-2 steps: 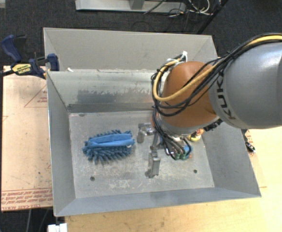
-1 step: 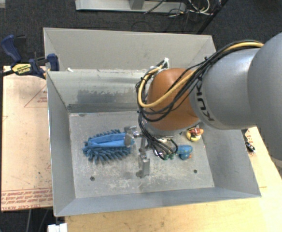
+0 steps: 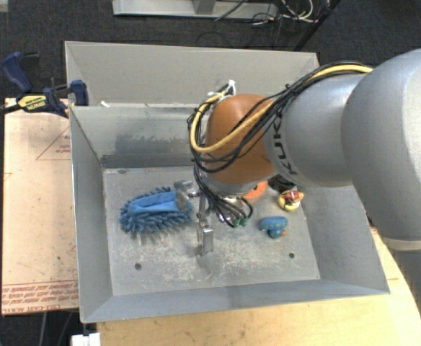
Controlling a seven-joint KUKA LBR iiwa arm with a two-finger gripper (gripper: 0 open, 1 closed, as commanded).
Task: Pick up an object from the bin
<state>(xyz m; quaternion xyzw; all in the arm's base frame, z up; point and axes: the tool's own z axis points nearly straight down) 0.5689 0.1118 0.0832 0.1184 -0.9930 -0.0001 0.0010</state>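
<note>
My gripper (image 3: 205,242) hangs low over the bare floor in the middle of the bin, its fingers apart, one at the blue toy's right end and the other over bare floor. A blue spiky brush-like toy (image 3: 153,210) lies just to its left, its right end overlapped by the left finger. To the right lies a small blue lump (image 3: 273,226). Further right and back sits a small yellow and red toy figure (image 3: 290,200). An orange thing (image 3: 254,190) peeks out from under the wrist.
The arm and its orange dome cover the bin's back middle and right. Bare floor lies in front of the gripper and along the front wall. The left wall rises close behind the blue toy.
</note>
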